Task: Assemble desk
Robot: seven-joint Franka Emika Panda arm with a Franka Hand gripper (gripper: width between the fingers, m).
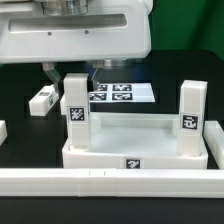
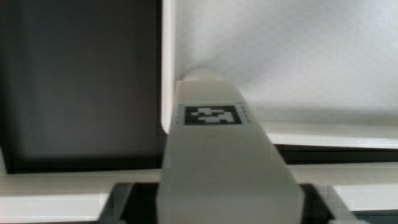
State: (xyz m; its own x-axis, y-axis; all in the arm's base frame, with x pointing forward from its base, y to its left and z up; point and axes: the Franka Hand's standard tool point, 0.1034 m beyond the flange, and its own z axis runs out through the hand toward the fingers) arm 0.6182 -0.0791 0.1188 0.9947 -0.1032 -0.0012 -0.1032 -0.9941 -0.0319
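1. Between the 2 dark fingers (image 2: 139, 205) of the gripper (image 2: 228, 205), the wrist view shows a short white plastic block leg (image 2: 217, 150) bearing a black-and-white square tag. The fingers stand narrow and press on its 2 sides, so I judge it gripped. It stands upright in its socket at the desk top's left, and the exterior view shows it clearly.
2. Main risk: the grip appears to sit near 1 end of the block leg. The free length could tilt when carried, and a tilted leg would miss its round socket or jam at the mouth.
3. The white rectangular plastic tray-like desk top (image 1: 100, 157) lies just behind the long white rail bar (image 1: 110, 183). It carries 2 upright white legs: the left leg (image 1: 75, 108) at the exterior view's left and the right leg (image 1: 192, 112) at its right. A low carry path could knock the right one. I cannot tell whether they are fully seated.
4. A loose leg (image 1: 42, 100), white and tagged, lies on the table apart from the tray, at the exterior view's left. A careless sweep could push it out of reach.
5. The thin flat white marker board (image 1: 125, 92) lies behind the desk top. A slipped leg could land there and cover its tags.
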